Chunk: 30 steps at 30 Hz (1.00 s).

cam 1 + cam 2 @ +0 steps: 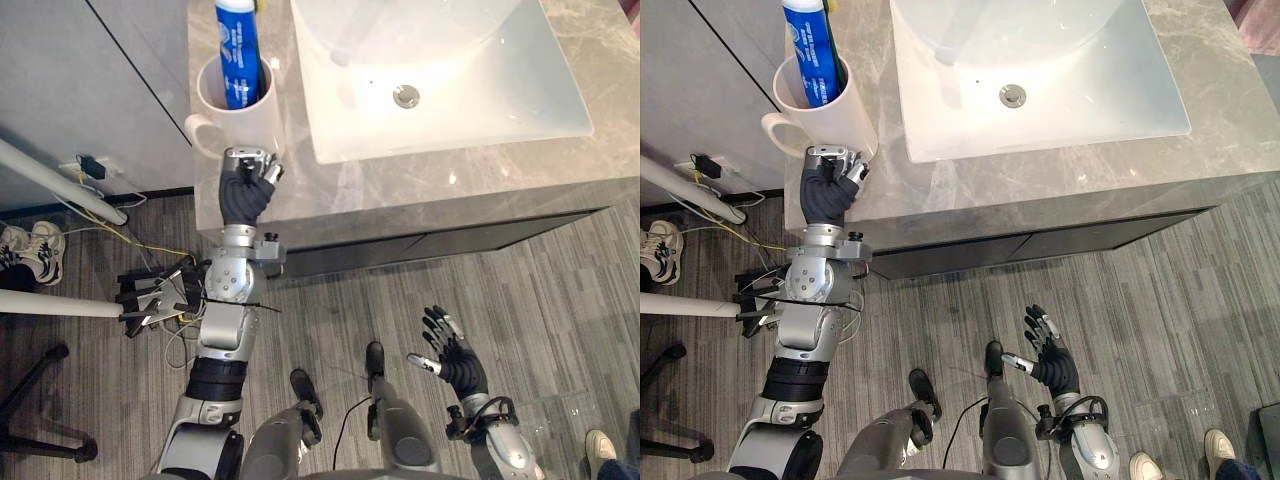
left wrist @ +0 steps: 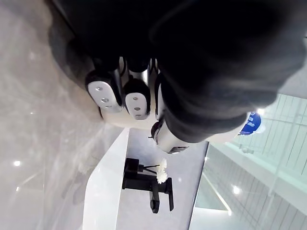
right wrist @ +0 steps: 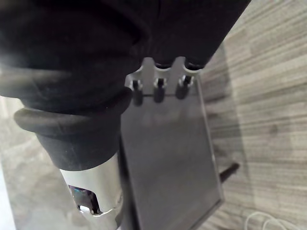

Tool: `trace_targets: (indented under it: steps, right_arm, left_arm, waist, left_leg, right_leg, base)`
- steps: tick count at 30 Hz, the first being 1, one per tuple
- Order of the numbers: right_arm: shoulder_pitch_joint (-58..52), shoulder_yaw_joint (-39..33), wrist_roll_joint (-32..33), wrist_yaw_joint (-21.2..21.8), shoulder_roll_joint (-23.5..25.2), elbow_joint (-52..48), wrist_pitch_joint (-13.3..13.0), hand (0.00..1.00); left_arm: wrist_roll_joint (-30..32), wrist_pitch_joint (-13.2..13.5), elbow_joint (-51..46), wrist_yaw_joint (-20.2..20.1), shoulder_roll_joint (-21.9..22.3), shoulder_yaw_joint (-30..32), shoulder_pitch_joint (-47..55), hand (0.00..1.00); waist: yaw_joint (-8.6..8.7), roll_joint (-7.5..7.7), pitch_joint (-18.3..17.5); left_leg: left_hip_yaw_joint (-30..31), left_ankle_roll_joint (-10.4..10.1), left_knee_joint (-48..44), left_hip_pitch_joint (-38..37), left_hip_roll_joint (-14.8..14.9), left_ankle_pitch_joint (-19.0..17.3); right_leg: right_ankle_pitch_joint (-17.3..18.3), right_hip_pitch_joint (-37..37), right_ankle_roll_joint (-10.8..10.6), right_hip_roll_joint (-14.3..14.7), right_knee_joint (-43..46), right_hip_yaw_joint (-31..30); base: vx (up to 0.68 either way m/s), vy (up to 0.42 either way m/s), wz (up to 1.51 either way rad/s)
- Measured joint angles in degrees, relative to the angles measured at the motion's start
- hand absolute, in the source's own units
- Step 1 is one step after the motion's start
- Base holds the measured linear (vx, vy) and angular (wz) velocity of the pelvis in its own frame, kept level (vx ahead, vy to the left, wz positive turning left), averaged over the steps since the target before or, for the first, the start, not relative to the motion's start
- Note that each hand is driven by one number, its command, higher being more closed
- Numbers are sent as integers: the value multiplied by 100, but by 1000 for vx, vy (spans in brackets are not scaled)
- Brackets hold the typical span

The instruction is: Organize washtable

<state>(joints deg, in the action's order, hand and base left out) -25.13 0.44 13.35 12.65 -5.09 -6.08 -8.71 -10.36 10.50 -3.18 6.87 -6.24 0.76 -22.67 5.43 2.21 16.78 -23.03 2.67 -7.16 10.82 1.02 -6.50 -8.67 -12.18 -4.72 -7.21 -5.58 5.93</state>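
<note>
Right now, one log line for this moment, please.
left hand at mug | mug on counter, tube inside | right hand open, low

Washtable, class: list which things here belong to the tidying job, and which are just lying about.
Job: white mug; blue toothpaste tube standing in it; left hand beside the mug; washbasin.
Lying about: white sneakers on the floor; right hand, open, idle above the floor.

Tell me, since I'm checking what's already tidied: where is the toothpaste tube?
In the left eye view, the blue toothpaste tube stands upright in the white mug at the counter's left end, left of the basin, just beyond the left hand.
</note>
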Motion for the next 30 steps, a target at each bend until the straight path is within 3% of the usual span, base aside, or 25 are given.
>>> trace_targets:
  steps: [16,30]
  right_arm:
    - [0,9,0,1,-1,4,0,0]
    - [6,241,1,-11,-166,9,1,0]
  left_arm:
    - [0,113,0,110,40,202,60,100]
    - [-8,97,549,325,29,-296,-821,100]
  waist:
    - [1,14,46]
    - [6,78,265]
  left_leg:
    - [21,0,2,-23,1,1]
    - [2,0,-1,-59,-3,2]
  right_leg:
    - [0,39,0,0,0,20]
    - [0,58,1,-3,18,8]
  base:
    - [0,0,0]
    - [0,0,0]
